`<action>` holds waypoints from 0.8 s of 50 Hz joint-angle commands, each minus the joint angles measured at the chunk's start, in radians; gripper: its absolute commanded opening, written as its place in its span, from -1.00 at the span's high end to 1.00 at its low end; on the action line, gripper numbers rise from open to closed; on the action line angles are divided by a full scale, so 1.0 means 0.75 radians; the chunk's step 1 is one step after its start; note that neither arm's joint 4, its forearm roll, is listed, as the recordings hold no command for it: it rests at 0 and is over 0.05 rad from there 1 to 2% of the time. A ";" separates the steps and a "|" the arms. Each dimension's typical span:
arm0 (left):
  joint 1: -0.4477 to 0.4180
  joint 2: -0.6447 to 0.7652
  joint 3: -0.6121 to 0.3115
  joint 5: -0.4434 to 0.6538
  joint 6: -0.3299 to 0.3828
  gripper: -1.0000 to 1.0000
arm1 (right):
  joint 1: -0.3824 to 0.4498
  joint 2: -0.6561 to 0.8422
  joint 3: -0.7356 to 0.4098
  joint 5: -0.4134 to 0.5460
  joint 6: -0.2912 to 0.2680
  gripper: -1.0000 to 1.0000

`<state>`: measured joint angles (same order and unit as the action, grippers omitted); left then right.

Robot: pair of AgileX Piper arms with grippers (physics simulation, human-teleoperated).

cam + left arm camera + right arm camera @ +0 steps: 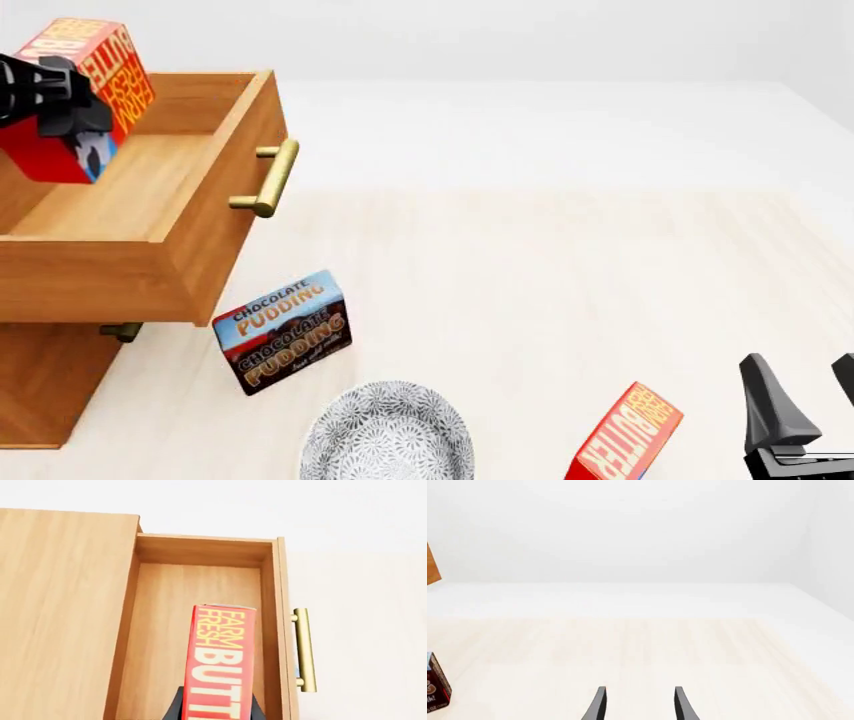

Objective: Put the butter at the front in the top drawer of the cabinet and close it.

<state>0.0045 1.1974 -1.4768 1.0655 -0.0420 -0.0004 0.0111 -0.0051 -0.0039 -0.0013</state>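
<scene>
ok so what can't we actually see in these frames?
- Left gripper: front view's left edge cuts it off; in the left wrist view the butter covers its fingertips.
- Drawer floor under the butter: hidden in both views.
- Lower drawer handle: mostly behind the open drawer, front view.
- Second butter and plate: cut by the front view's bottom edge.
- Right gripper: only the fingers show.

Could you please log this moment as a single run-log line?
left gripper: shut on butter, above open top drawer | right gripper: open, empty, idle | butter: not released | drawer: not closed
</scene>
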 commanded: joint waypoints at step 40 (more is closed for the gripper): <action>0.062 0.122 0.178 -0.249 -0.026 1.00 | 0.000 -0.002 0.001 0.000 0.000 -1.00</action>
<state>0.0553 1.2597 -1.3420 0.9162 -0.0746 -0.0004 0.0111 -0.0051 -0.0039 -0.0014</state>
